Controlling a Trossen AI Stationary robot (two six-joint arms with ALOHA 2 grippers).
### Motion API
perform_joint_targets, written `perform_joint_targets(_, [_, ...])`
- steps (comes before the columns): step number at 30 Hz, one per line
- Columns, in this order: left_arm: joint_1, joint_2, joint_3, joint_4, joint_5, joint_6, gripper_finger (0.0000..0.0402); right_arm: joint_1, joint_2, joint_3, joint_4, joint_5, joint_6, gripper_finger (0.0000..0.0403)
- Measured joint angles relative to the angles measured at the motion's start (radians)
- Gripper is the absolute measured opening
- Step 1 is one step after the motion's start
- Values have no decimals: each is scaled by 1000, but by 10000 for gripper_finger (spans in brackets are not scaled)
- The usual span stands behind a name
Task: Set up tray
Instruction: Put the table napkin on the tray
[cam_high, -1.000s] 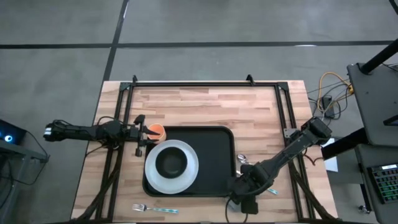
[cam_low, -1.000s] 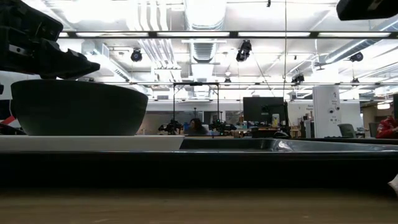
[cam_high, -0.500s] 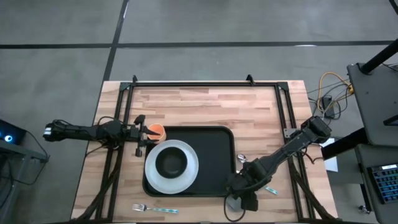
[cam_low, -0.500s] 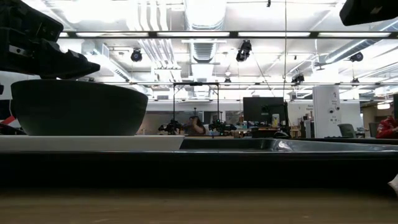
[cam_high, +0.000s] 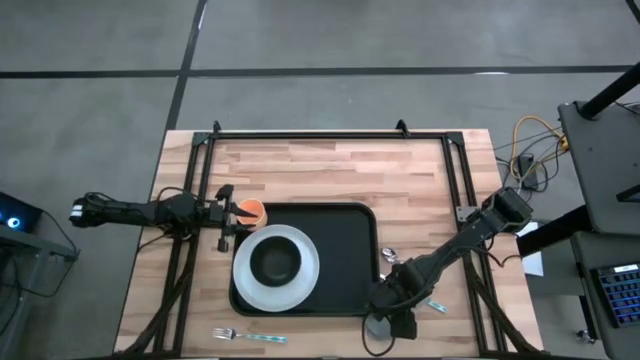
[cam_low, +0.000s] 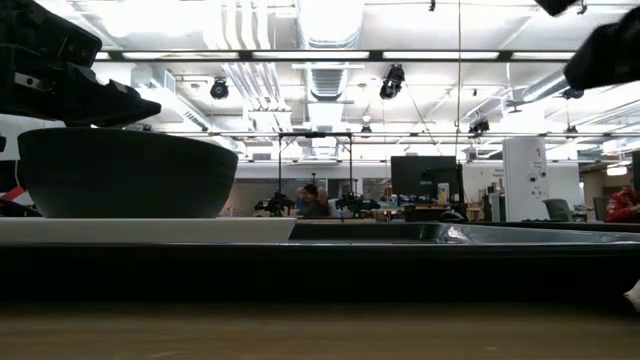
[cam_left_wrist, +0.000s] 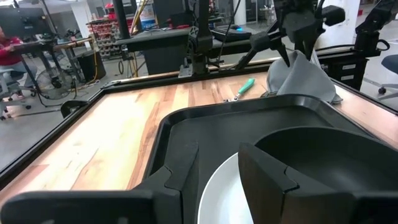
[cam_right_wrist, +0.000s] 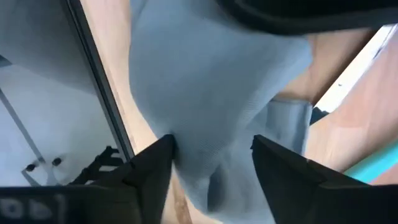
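Observation:
The black tray (cam_high: 345, 235) lies mid-table. On its left half sits a white plate (cam_high: 300, 285) with a dark bowl (cam_high: 275, 260) on it. An orange cup (cam_high: 251, 211) stands at the tray's far left corner. My left gripper (cam_high: 228, 215) hovers right beside the cup, open, fingers (cam_left_wrist: 180, 177) pointing over the tray rim; whether it touches the cup I cannot tell. My right gripper (cam_high: 388, 312) is at the tray's near right corner, closing on a grey napkin (cam_high: 374, 325). My right gripper has a bunched fold of the grey napkin (cam_right_wrist: 208, 149) between its two fingers (cam_right_wrist: 152, 171), coming from above and pointing down. The cloth (cam_left_wrist: 298, 78) stands on the table in a slack tent shape. Its lower edge is just outside the tray's rim (cam_left_wrist: 311, 99).
A fork with a teal handle (cam_high: 245, 335) lies near the table's near edge, left of centre. A spoon (cam_high: 390, 256) and another teal-handled utensil (cam_high: 437, 305) lie right of the tray. Black frame rails (cam_high: 330, 135) border the table. Bare wood stretches beyond the tray's far side.
My right gripper, at the napkin, has shifted slightly toward the table's near edge beside the tray's corner. In the low view its arm has dropped lower into the picture's top right. Nothing else has moved.

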Motion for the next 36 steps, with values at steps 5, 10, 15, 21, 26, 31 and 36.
perform_joint_targets(5, [0, 0, 0, 0, 0, 0, 93, 1, -2, -19, 19, -57, -20, 116])
perform_joint_targets(10, [0, 0, 0, 0, 0, 0, 93, 6, -4, -9, 59, -109, -86, 20])
perform_joint_targets(15, [0, 0, 0, 0, 0, 0, 93, 41, -6, 23, 62, -169, -200, 10])
perform_joint_targets(21, [0, 0, 0, 0, 0, 0, 93, 70, -6, 76, 37, -20, -338, 9])
perform_joint_targets(26, [0, 0, 0, 0, 0, 0, 93, 43, -6, 75, 36, 130, -374, 9])
perform_joint_targets(31, [0, 0, 0, 0, 0, 0, 93, -4, 3, 68, -23, 179, -386, 8])
perform_joint_targets(36, [0, 0, 0, 0, 0, 0, 93, -27, 1, 69, -29, 260, -382, 8])
